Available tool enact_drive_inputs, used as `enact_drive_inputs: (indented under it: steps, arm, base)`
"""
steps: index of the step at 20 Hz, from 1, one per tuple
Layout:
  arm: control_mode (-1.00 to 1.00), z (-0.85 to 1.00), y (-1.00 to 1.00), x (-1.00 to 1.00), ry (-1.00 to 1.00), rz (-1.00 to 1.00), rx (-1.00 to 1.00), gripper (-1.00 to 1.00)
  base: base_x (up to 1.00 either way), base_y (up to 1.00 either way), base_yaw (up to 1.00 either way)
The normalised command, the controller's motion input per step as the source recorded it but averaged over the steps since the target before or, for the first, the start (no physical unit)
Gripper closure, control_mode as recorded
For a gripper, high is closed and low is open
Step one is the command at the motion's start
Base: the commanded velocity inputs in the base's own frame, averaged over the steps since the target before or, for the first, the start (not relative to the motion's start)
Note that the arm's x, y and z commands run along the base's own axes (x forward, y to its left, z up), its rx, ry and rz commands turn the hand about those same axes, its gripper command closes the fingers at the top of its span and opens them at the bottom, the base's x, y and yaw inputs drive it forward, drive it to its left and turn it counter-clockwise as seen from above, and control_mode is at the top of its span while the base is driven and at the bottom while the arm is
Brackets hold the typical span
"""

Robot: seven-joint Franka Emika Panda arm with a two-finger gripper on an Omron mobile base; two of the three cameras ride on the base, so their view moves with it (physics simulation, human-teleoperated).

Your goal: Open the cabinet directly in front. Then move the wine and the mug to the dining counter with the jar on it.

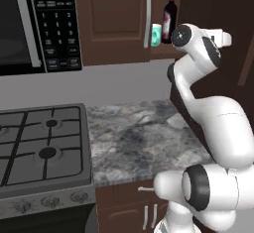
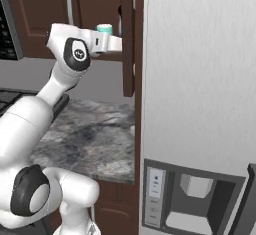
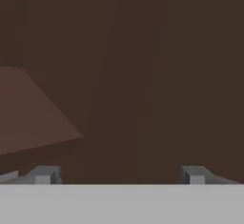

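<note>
The cabinet [image 1: 114, 19] has its left door shut, and its right door [image 2: 128, 54] stands swung open. Inside, on the shelf, the dark wine [image 1: 169, 16] stands upright with the teal mug [image 1: 157, 33] just left of it. The mug [image 2: 104, 29] also peeks up behind my hand in the right base view. My hand [image 1: 221, 36] is raised to shelf height, just right of the bottle and apart from it. My gripper [image 3: 119, 175] is open, facing the inner side of the open right door, with nothing between its fingertips [image 3: 45, 174]. The dining counter and the jar are out of view.
A black microwave [image 1: 34, 24] hangs at the upper left above a gas stove [image 1: 44, 143]. A grey marbled counter [image 1: 139, 138] lies below the cabinet. A tall grey fridge [image 2: 200, 104] stands close on the right, beside the open door.
</note>
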Motion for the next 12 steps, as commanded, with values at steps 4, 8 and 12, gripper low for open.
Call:
enact_drive_inputs:
  steps: [4, 8, 12]
  arm:
    - [-1.00, 0.13, 0.99, -0.30, -0.05, 0.28, -0.04, -1.00]
    - [-1.00, 0.08, 1.00, -0.43, 0.00, 0.39, -0.01, -1.00]
    - [-1.00, -0.02, 1.00, -0.12, -0.03, 0.52, 0.05, -1.00]
  base:
    - [0.00, 0.00, 0.00]
    - [0.00, 0.00, 0.00]
    - [0.00, 0.00, 0.00]
